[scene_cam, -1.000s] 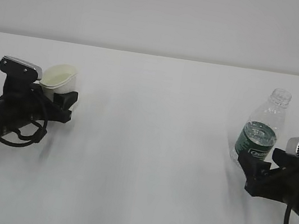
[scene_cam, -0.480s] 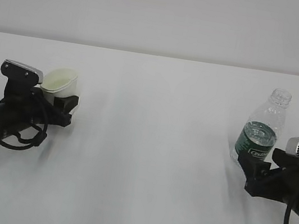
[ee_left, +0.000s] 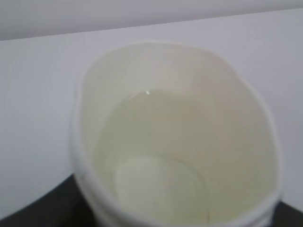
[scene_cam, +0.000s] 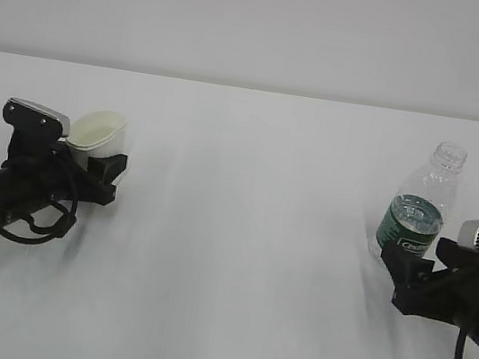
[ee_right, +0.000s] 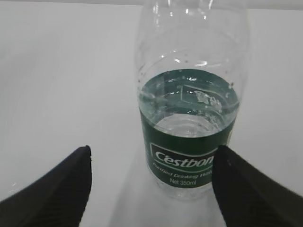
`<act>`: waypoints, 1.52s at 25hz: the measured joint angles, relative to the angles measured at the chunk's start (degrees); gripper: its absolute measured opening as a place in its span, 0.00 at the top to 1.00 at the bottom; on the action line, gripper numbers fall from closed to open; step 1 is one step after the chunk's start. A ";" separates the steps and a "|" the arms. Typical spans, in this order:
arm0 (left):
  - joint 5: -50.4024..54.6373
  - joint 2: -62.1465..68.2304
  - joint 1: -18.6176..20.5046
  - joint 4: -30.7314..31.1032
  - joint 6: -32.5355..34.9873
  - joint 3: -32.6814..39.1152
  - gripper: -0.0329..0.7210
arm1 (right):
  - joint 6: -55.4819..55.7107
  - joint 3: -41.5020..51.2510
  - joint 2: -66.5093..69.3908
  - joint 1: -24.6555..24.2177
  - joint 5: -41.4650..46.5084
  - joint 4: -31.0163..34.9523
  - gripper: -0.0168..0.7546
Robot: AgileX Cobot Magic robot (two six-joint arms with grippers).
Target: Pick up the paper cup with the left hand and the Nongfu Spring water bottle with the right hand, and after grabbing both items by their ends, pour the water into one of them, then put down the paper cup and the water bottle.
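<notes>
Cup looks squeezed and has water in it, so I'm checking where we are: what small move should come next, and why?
Probably open the left gripper: the cup sits low on the table, holding water. The bottle stands upright between open right fingers.

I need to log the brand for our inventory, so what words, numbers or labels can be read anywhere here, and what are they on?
"Cestbon" in white, its last letter partly behind the right end effector's finger: on the green label of the water bottle.
"Net 350ml": smaller line just below, same label.
In the exterior view the label lettering is too small to read.
The paper cup: no print visible.
</notes>
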 joint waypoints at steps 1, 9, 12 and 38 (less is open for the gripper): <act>0.00 0.00 0.00 0.00 0.00 0.00 0.39 | 0.00 0.00 0.00 0.00 0.00 0.00 0.21; 0.00 0.00 0.00 1.59 0.00 0.00 0.36 | 0.00 0.00 0.00 0.00 0.00 0.00 0.21; 0.00 0.04 0.00 2.09 0.00 0.00 0.32 | 0.00 0.00 0.00 0.00 0.00 -0.04 0.21; 0.16 0.13 0.00 3.07 0.00 0.00 0.04 | 0.00 0.00 0.00 0.00 0.00 -0.13 0.21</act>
